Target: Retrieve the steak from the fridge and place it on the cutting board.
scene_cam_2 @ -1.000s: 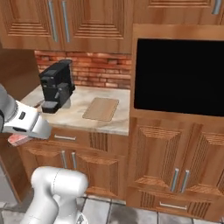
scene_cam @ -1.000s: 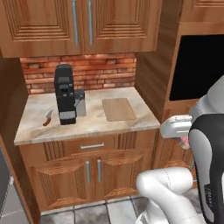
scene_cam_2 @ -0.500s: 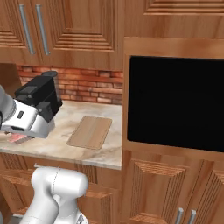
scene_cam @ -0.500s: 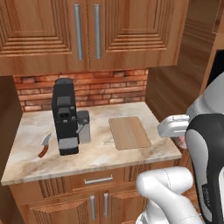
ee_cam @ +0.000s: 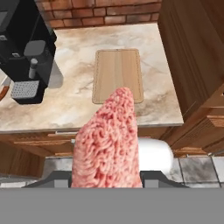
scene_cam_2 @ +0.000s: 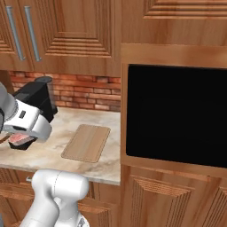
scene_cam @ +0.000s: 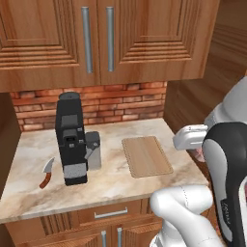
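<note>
- Steak (ee_cam: pixel 107 140): pinkish-red slab with paler streaks, standing up from the bottom of the hand view, clear of the counter; lower end hidden at the bottom edge. Also glimpsed as a pink patch under the white wrist in the right base view (scene_cam_2: pixel 18 139).
- Gripper (scene_cam_2: pixel 17 141): pinched on the steak and carrying it; fingertips showing on either side of the meat at the bottom of the hand view. Held in front of the counter's edge, off to the side of the board, in the right base view.
- Cutting board (scene_cam: pixel 146 156): thin light-brown rectangle lying flat and bare on the counter, beyond the steak's tip in the hand view (ee_cam: pixel 117 75); apart from the steak.
- Countertop (scene_cam: pixel 116 183): beige marbled slab bearing the board, with a red brick backsplash (scene_cam: pixel 120 99) behind.
- Coffee machine (scene_cam: pixel 71 140): black, upright, left of the board in the left base view, near but not touching it.
- Knife (scene_cam: pixel 47 172): small, with a reddish-brown handle, lying left of the coffee machine.
- Wooden cabinets (scene_cam: pixel 96 38): brown doors with grey bar handles above the counter.
- Black panel (scene_cam_2: pixel 176 115): set in the tall wooden unit right of the counter in the right base view.
</note>
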Robot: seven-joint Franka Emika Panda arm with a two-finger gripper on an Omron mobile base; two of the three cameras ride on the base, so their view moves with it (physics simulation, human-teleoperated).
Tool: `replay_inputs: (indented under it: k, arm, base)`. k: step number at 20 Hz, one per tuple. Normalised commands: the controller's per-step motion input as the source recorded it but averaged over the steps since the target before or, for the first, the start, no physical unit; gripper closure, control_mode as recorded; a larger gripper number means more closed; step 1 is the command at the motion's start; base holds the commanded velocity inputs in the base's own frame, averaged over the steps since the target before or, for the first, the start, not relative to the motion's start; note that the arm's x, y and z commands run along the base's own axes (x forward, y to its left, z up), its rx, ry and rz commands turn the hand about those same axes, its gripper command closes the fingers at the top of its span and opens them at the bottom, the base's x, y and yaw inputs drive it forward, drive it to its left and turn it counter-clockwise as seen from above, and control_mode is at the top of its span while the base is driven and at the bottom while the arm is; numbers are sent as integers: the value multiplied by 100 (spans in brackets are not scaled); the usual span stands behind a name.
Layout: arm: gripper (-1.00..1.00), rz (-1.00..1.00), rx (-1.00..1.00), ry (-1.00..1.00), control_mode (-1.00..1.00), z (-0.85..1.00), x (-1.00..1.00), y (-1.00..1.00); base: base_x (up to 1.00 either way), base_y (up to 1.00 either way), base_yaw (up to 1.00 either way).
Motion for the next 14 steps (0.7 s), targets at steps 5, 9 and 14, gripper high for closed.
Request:
replay_inputs:
  k: [5,9,14]
  arm:
    - [100,0,1,2,-100,-15,91,0]
    - [100,0,0,11,-100,-53,100,0]
    - [100,0,0,12,-100,-72,100,0]
  base:
    - [0,0,0]
    - [0,0,0]
    - [0,0,0]
